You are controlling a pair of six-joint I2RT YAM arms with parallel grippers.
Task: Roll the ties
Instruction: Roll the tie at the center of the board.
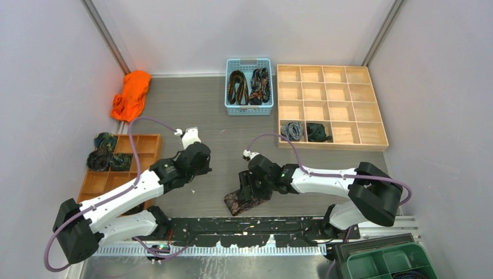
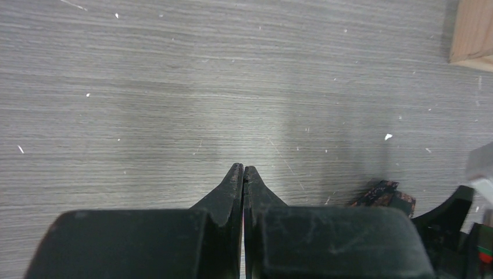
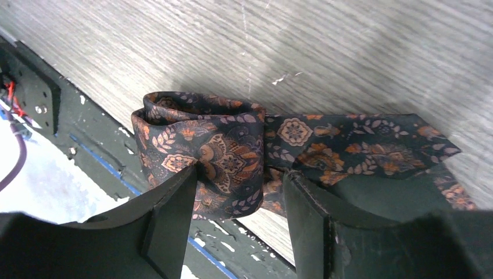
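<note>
The right gripper (image 3: 239,172) points down with its two black fingers (image 3: 174,215) standing well apart. Between them sits a paisley tie (image 3: 203,139), dark fabric with orange flowers. One end of it is wound into a loose coil. The coil rests against the finger on the left of the wrist view, and the other finger stands clear of it, above the flat tail. Nothing is pinched. The wide, pointed tail lies flat on the grey table (image 3: 360,52), running away from the coil. The coil sits at the table's near edge, just short of the black mounting plate (image 1: 250,225). The right arm reaches low and leftward from its base at near right, wrist bent down over the tie.

The left gripper (image 2: 243,170) is closed, fingertips touching and empty, held over bare table just left of the tie.

Farther out, a blue basket (image 1: 249,110) at far centre holds loose ties (image 1: 249,86). Beside it on the right is a wooden grid tray (image 1: 314,110). A grey coil (image 1: 292,131) and a dark coil (image 1: 317,132) fill the two leftmost compartments of its near row. A smaller wooden tray (image 1: 148,145) on the left holds more coils (image 1: 104,156). An orange cloth (image 1: 131,93) lies in the far left corner, and a green bin (image 1: 389,261) stands at near right.
</note>
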